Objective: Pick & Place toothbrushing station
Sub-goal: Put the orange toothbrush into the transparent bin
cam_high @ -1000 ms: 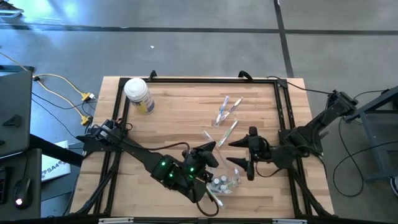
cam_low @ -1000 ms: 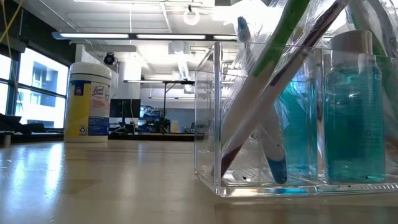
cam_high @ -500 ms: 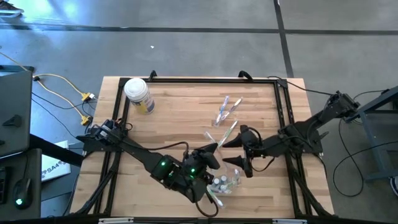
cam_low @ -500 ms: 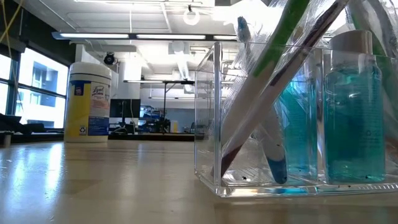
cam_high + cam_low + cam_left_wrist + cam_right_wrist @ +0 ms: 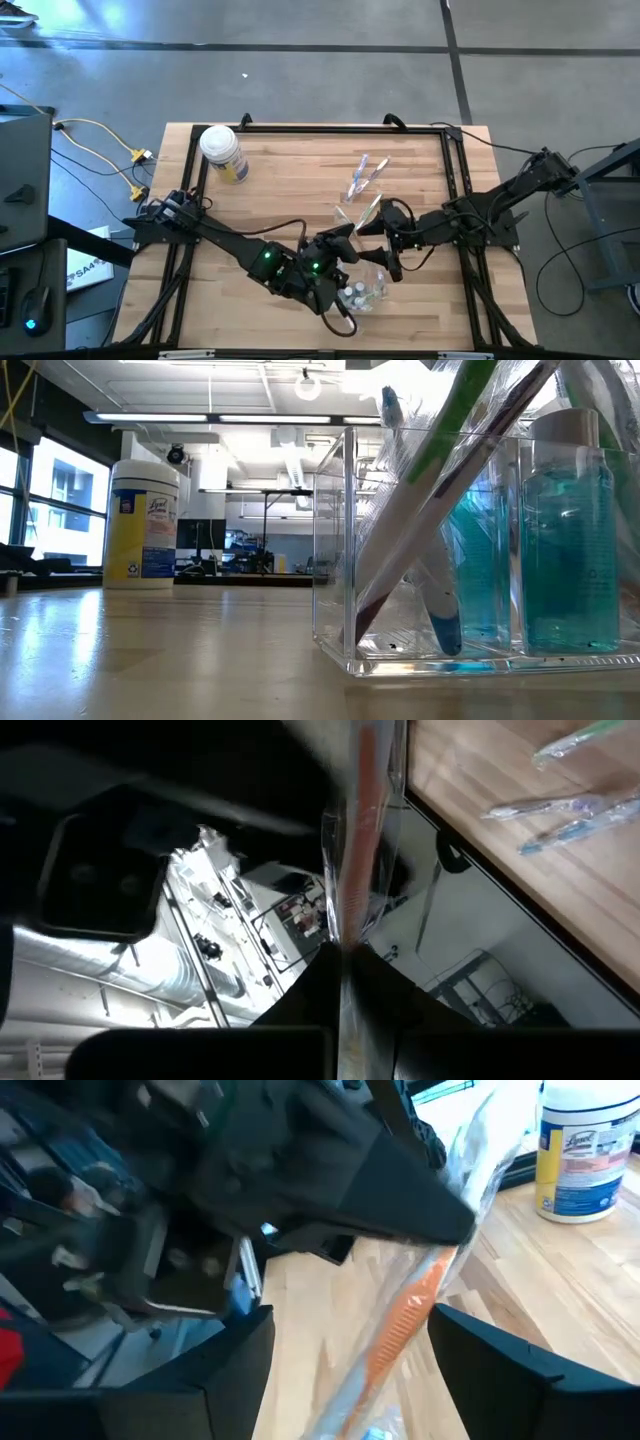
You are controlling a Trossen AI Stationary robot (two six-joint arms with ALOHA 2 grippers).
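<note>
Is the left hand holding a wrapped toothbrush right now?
Yes, the left hand is shut on a wrapped toothbrush with an orange handle, which sticks out past its fingers in the left wrist view.

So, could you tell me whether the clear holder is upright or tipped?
Upright: in the low view the clear holder sits flat on the table, toothbrushes leaning inside.

Yellow-label wipes canister point(image 5: 145, 525), far-left corner of bench: brand "Lysol" readable on label in low view; smaller print beneath too fine to read. Same canister point(image 5: 587, 1150) in right wrist view: "Lysol" on blue-and-white side of label. White sheet point(image 5: 88, 268) off bench's left edge: partial letters "SAA".
</note>
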